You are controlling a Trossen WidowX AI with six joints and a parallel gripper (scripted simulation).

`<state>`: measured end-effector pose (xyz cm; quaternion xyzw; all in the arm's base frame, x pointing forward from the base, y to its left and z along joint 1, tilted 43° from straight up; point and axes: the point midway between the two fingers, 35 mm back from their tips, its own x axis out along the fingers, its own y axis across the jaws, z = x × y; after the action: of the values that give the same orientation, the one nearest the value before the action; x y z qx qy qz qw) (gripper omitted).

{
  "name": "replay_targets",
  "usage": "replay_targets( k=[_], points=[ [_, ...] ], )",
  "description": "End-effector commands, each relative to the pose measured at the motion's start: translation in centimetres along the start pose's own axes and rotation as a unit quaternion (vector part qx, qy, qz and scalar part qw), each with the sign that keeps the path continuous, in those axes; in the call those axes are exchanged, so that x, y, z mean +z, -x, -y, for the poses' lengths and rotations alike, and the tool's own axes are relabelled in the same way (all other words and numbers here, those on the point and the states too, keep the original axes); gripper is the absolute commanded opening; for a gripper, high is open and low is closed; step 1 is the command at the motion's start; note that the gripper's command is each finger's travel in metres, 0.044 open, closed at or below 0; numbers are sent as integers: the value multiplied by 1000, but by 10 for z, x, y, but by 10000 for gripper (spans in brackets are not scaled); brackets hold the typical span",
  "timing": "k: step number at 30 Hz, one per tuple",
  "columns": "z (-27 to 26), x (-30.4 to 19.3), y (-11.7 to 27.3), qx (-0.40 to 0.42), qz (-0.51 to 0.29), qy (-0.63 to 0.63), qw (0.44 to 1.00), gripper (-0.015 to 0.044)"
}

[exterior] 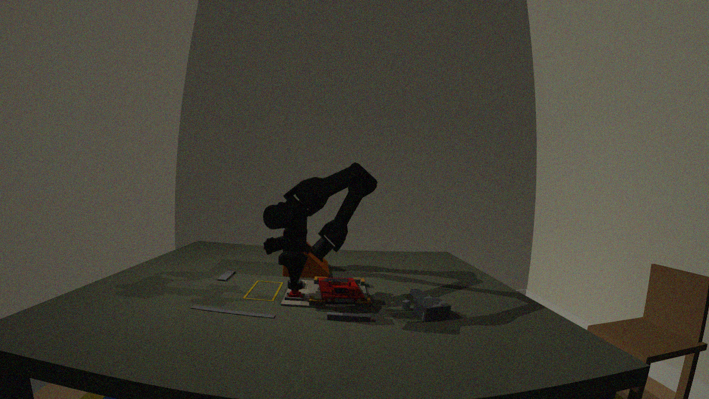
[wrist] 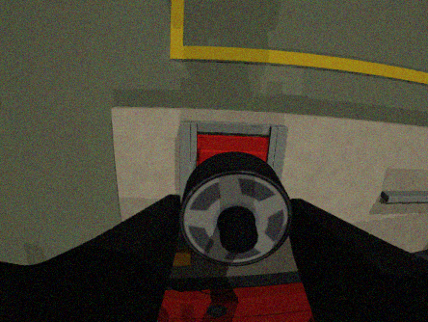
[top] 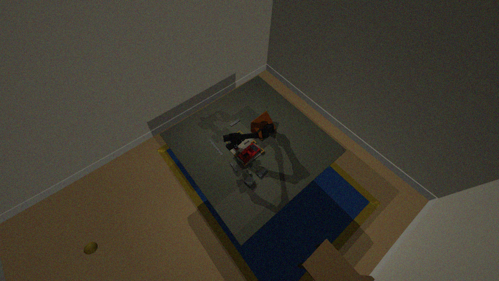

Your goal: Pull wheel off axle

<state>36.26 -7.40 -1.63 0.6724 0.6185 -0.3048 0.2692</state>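
Note:
The wheel [wrist: 200, 220] [exterior: 297, 285], a black tyre with a grey spoked hub, sits low around the dark upright axle [wrist: 238, 230], whose top shows through the hub. It is just above a red and grey mount on a pale base plate [wrist: 145, 145] [exterior: 292, 304]. My gripper [wrist: 234, 207] [exterior: 295, 283] points down and is shut on the wheel, one finger on each side. The marked area, a yellow outline [wrist: 177, 29] [exterior: 260, 299], lies on the table beside the plate, left of it in the exterior view. The underside of the wheel is hidden.
A red structure [exterior: 342, 289] [top: 248, 153] stands beside the wheel on the same base. Grey blocks [exterior: 436, 312] lie to its right in the exterior view. A long grey strip [exterior: 233, 311], a dark bar [exterior: 350, 317] and a small grey bar [exterior: 226, 275] lie around.

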Motion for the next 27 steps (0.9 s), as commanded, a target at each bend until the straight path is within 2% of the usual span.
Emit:
replay_targets(
  k=[1, 27],
  points=[
    [0, 1, 2, 0, 1, 2, 1000, 0],
    [0, 1, 11, 0, 1, 1, 1000, 0]
  ],
)
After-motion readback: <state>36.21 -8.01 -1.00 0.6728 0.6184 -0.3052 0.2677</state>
